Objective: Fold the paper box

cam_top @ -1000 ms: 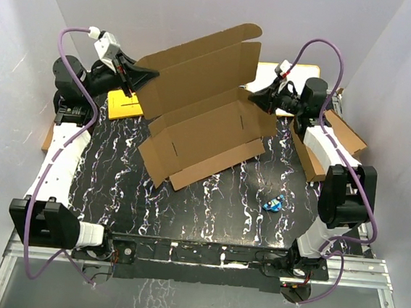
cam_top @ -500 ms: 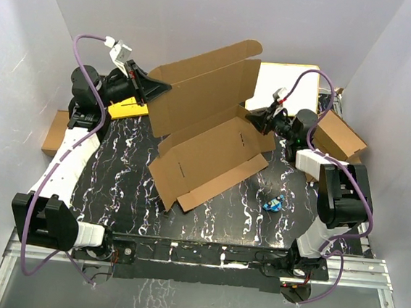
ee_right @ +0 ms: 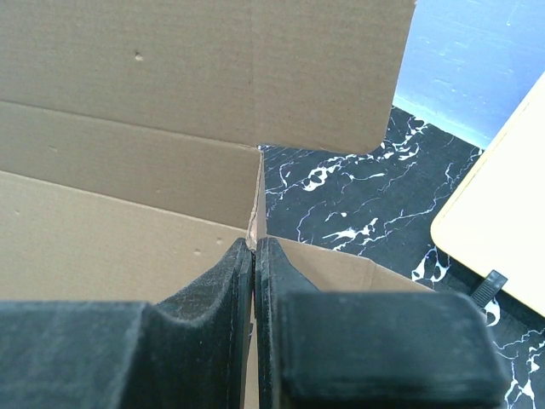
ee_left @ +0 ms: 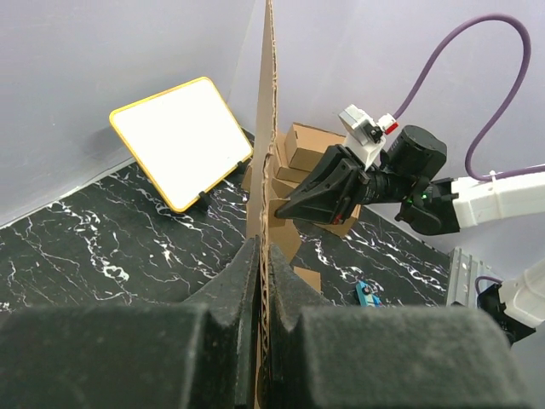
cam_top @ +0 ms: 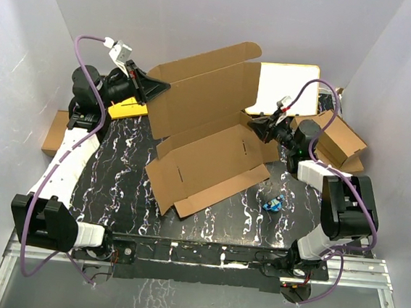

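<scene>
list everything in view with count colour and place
paper box: 1, brown, mid-table, one panel raised
small cardboard box: 1, brown, right edge behind right arm
flat cardboard piece: 1, brown, left edge
yellow card: 1, yellow, far left under left arm
whiteboard: 1, white, yellow-rimmed, far right
small blue object: 1, blue, near right
table: 1, black marbled, underneath
left end effector: 1, black, shut on paper box
right end effector: 1, black, shut on paper box
</scene>
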Available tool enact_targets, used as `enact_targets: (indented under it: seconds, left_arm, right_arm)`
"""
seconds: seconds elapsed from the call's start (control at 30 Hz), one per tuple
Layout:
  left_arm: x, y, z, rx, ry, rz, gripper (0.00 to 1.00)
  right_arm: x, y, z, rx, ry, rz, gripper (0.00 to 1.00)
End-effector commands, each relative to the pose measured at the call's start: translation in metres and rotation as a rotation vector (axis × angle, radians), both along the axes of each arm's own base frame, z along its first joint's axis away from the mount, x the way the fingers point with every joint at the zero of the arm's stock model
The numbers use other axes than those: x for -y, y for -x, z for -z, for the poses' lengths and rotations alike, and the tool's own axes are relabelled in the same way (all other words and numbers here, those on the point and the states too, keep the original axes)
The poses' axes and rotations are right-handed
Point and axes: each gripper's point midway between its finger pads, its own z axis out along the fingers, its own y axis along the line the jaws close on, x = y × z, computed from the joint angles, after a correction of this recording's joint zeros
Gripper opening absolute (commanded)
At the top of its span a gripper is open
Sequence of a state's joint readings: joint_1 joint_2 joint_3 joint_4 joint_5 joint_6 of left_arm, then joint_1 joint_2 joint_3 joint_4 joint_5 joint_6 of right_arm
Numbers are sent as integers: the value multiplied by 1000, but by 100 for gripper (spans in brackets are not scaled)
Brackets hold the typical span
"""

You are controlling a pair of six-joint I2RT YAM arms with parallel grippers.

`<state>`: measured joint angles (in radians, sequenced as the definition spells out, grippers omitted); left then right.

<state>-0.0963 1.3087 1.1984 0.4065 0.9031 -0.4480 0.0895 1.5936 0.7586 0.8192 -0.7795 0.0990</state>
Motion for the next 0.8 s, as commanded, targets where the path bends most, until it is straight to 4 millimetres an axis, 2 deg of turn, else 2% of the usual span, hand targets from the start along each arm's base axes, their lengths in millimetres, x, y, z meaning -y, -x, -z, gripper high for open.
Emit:
enact_targets:
  seconds: [0.0,0.23,0.5,0.6,0.77]
  left_arm:
    - [4,14,-23,93,0,-12,0]
    - [9,12,-29,183,-15,7,0]
    - [11,-6,-39,187,-62,14,0]
    - [8,-7,-35,150,-64,-7,0]
    - [-2,-6,-24,66,-50,-73,0]
  right_arm:
    - [-10,7,-36,98,-8,-8,8]
    - [-17,-11,-44,37,7,41,8]
    - [-16,-43,-77,66,0,81,8]
    - [-17,-48,-86,68,-7,81,8]
    - [-13,-45,-84,66,-5,81,8]
